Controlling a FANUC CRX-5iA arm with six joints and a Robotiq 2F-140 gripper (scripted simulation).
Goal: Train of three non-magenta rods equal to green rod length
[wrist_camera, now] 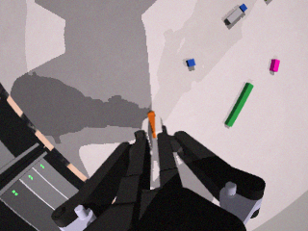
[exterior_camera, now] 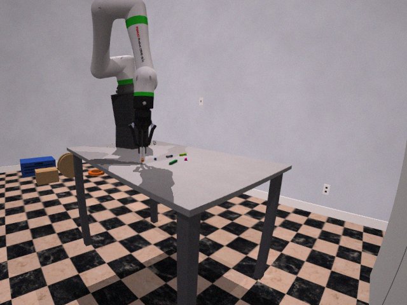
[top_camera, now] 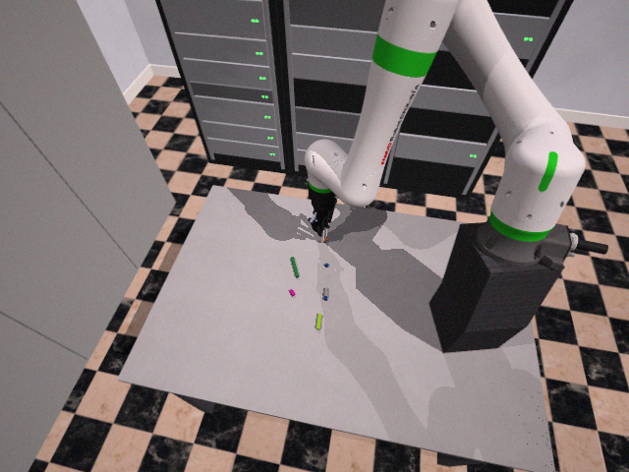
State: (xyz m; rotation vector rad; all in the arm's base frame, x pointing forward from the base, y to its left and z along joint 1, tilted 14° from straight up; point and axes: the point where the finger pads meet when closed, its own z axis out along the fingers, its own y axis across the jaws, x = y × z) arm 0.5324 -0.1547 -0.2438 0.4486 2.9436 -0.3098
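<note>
My gripper (wrist_camera: 153, 123) stands upright over the far part of the table, shut on the orange rod (wrist_camera: 152, 122). The rod shows between the fingertips, right at the table top (top_camera: 328, 237) (exterior_camera: 142, 162). The green rod (top_camera: 294, 266) (wrist_camera: 239, 104) lies flat nearer the table's middle. A single blue rod (top_camera: 326, 265) (wrist_camera: 191, 64) lies beside it. A grey rod (top_camera: 325, 292) (wrist_camera: 233, 15) lies with a second blue rod (wrist_camera: 243, 8) at its end. A lime rod (top_camera: 318, 322) and a magenta rod (top_camera: 291, 292) (wrist_camera: 275, 64) lie apart.
The arm's dark base block (top_camera: 487, 289) stands on the table's right side. Server cabinets (top_camera: 244, 81) stand behind the table. On the floor beyond the table lie a blue crate (exterior_camera: 36, 164) and a cardboard box (exterior_camera: 46, 175).
</note>
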